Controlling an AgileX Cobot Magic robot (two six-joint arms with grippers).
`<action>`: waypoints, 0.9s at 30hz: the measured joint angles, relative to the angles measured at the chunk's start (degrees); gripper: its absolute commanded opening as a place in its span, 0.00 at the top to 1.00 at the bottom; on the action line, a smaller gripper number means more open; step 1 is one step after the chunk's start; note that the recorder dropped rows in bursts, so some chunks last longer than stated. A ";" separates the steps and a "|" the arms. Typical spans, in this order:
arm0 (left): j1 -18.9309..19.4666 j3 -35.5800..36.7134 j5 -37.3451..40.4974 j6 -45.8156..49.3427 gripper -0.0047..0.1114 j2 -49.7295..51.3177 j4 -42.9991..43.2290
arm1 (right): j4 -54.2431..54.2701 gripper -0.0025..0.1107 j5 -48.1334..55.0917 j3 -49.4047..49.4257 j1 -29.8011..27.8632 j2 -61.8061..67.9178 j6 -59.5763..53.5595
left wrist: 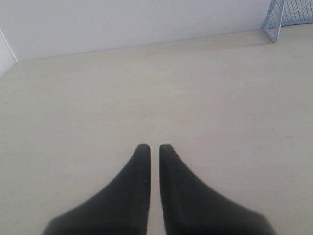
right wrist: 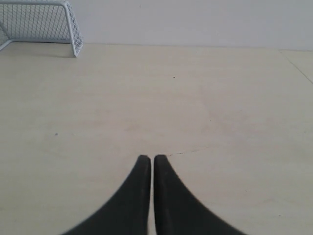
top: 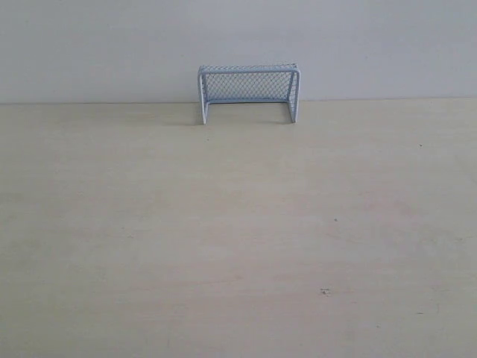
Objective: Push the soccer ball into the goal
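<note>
**Goal at twelve, open floor in front**

You've got the goal standing at 12 o'clock in the exterior view, its back close to the white wall where the far edge of the table runs. It has a pale blue-grey tubular frame and diamond mesh netting. The mouth faces you and both posts are planted on the tabletop.

From there down to 6 o'clock it's open pale wood-grain surface, smooth and matte, with one dark speck around 5 o'clock. Room spreads out towards 9 and 3 alike.

Your left gripper points across the table. Its black tapered fingers are drawn together with only a thin slit between them, holding nothing, and one goal post is in its sight.

Your right gripper is the same story: smooth black fingers clenched tip to tip on nothing, the goal well ahead.
</note>
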 measured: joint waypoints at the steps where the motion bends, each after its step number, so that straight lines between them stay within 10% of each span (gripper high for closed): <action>1: 0.00 0.00 0.00 0.00 0.91 0.00 0.00 | 0.00 0.98 0.00 0.00 0.48 0.00 0.00; 27: 0.00 0.00 0.00 0.00 0.91 0.00 0.00 | 0.00 0.98 0.00 0.00 1.03 0.00 -0.11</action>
